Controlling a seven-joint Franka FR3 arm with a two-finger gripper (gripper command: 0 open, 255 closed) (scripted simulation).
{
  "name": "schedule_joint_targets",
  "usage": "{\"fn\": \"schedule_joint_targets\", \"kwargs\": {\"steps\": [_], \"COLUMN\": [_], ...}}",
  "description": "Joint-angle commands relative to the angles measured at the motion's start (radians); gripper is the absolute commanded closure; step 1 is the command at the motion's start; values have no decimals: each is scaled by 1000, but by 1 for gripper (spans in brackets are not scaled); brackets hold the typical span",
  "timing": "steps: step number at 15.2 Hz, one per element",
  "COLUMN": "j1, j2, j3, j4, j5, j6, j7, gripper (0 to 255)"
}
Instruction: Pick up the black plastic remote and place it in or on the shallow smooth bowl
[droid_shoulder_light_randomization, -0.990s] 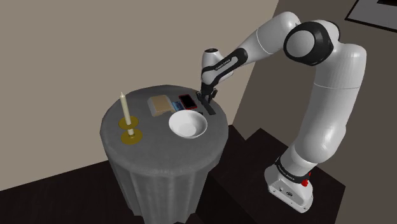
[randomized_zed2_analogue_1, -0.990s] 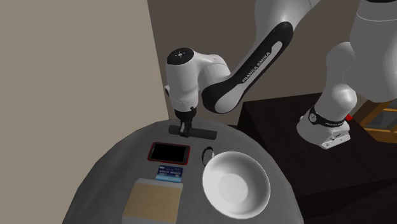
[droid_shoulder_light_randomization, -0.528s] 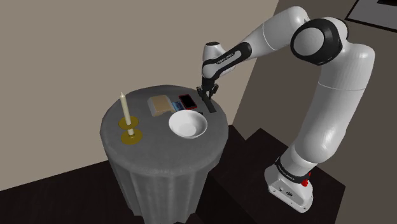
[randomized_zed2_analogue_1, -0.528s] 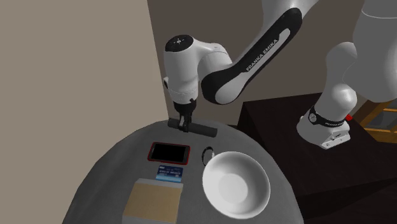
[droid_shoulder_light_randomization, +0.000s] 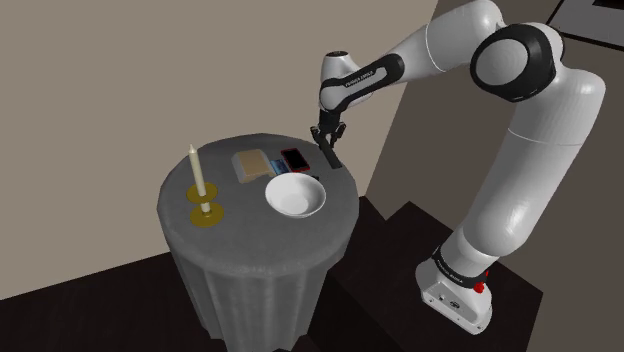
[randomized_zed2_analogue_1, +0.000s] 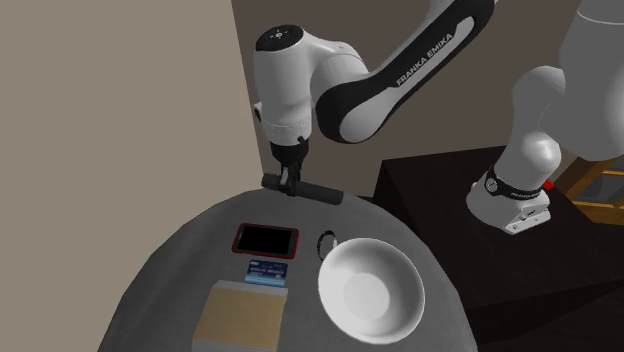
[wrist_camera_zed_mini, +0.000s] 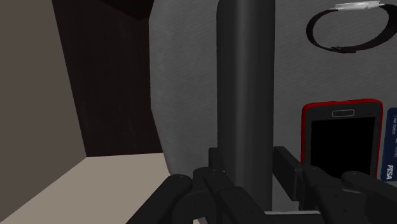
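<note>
The black remote (randomized_zed2_analogue_1: 318, 190) is a long dark bar, lifted a little above the far edge of the round table (randomized_zed2_analogue_1: 170, 280). My gripper (randomized_zed2_analogue_1: 289, 184) is shut on it near one end and holds it roughly level. In the shoulder view the remote (droid_shoulder_light_randomization: 331, 156) hangs under the gripper (droid_shoulder_light_randomization: 324, 138) above the table's far right rim. In the wrist view the remote (wrist_camera_zed_mini: 245, 89) runs straight out from between my two fingers (wrist_camera_zed_mini: 216, 162). The shallow white bowl (randomized_zed2_analogue_1: 369, 290) stands on the table nearer the stand, and the bowl (droid_shoulder_light_randomization: 295, 195) is empty.
On the table lie a red-edged phone (randomized_zed2_analogue_1: 265, 240), a small blue card (randomized_zed2_analogue_1: 264, 274), a tan box (randomized_zed2_analogue_1: 240, 315) and a dark ring (randomized_zed2_analogue_1: 327, 241). A candle in a brass holder (droid_shoulder_light_randomization: 203, 195) stands at the shoulder view's left. A beige wall (randomized_zed2_analogue_1: 120, 100) rises behind the table.
The gripper has risen with the remote clasped in it, lifting the remote off the tabletop. The other things on the table have stayed put.
</note>
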Motion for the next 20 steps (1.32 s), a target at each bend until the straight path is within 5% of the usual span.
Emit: {"fn": "schedule_joint_targets", "kwargs": {"steps": [1,10,20], "j1": [0,0,124], "j2": [-14,-72,-171], "j3": [1,2,104], "j4": [9,59,-81], "j5": [2,9,9], "j6": [-23,-131,-108], "j7": [-2,-13,214], "gripper": [255,255,255]}}
